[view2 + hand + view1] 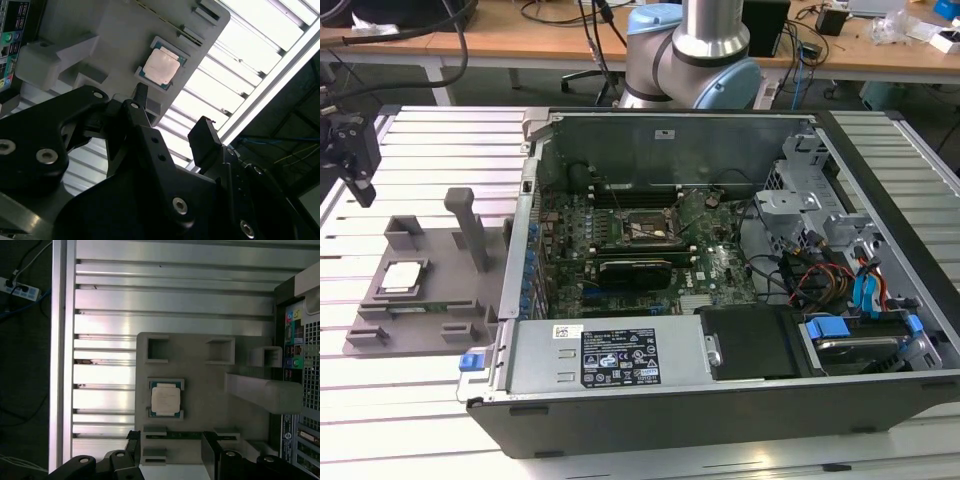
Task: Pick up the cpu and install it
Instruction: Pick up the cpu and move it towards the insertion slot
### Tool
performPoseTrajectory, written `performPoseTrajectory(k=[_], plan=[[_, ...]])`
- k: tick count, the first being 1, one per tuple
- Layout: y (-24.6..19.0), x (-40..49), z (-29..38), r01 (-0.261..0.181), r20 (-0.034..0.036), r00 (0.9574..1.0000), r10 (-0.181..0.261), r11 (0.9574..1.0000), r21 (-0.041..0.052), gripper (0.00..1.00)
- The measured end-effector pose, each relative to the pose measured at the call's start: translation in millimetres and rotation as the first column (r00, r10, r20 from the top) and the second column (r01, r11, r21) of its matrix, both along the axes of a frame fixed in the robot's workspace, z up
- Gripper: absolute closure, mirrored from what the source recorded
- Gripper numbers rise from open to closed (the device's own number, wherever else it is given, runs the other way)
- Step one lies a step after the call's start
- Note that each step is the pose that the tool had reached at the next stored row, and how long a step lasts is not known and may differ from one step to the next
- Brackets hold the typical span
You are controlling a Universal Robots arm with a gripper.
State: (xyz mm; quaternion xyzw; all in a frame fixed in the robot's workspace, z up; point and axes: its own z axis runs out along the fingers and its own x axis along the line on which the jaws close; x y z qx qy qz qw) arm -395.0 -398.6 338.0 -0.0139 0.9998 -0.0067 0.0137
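Overhead, tool (170, 440) hovering clear of cpu (166, 399), jaws part open and empty, cpu lying flat in grey tray (205, 390).

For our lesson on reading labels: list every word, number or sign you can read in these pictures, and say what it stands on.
Black label on the computer case: print too small to read.
White sticker beside it: too small to read.
The cpu lid: no marking that can be read.
Nothing can be quoted.

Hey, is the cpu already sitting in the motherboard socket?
No, in the exterior view the cpu lies on the grey fixture tray, outside the computer case.
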Motion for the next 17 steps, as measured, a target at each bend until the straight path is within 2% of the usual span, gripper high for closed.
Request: performPoseTrajectory(k=[17], plan=[[0.0, 2.5, -7.4, 0.0, 0.0, 1.0, 0.0, 1.0, -0.0001, 0.4]])
